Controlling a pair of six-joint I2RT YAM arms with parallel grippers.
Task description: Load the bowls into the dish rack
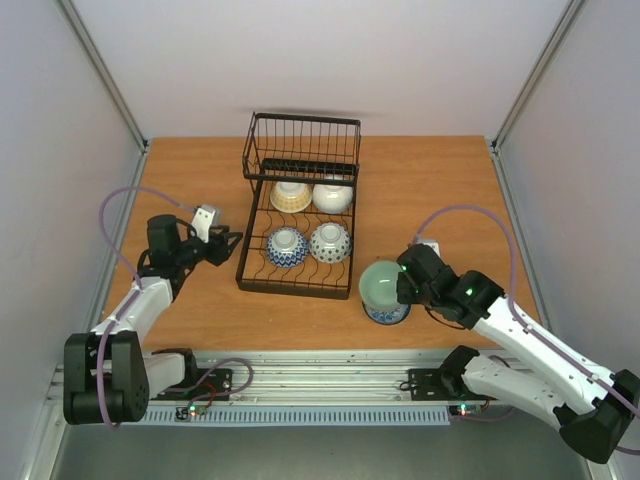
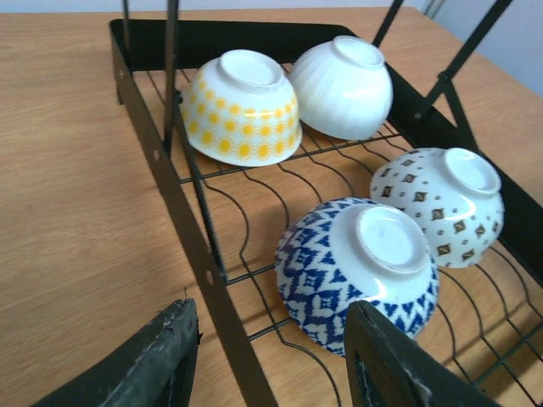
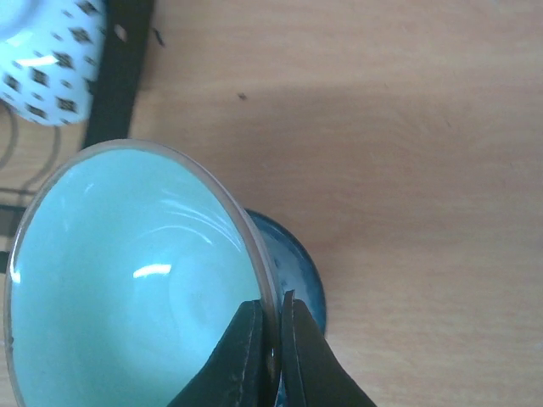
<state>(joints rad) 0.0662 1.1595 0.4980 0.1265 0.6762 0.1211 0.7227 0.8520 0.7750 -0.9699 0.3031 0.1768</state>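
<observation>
The black wire dish rack [image 1: 243,250] holds several bowls upside down: a yellow-patterned one [image 1: 291,195], a white one [image 1: 332,194], a blue-and-white one [image 1: 287,246] and a diamond-patterned one [image 1: 330,241]. My right gripper [image 1: 403,283] is shut on the rim of a pale green bowl [image 1: 381,282], tilted above a blue bowl [image 1: 388,314] on the table right of the rack. In the right wrist view the gripper [image 3: 273,309] pinches the green bowl [image 3: 127,280]. My left gripper [image 2: 273,315] is open and empty over the rack's left rail [image 2: 182,212], near the blue-and-white bowl [image 2: 356,271].
The rack's taller basket section [image 1: 302,145] stands at the far end. Grey walls enclose the wooden table [image 1: 440,190] on the left, right and back. The metal base rail [image 1: 320,385] runs along the near edge.
</observation>
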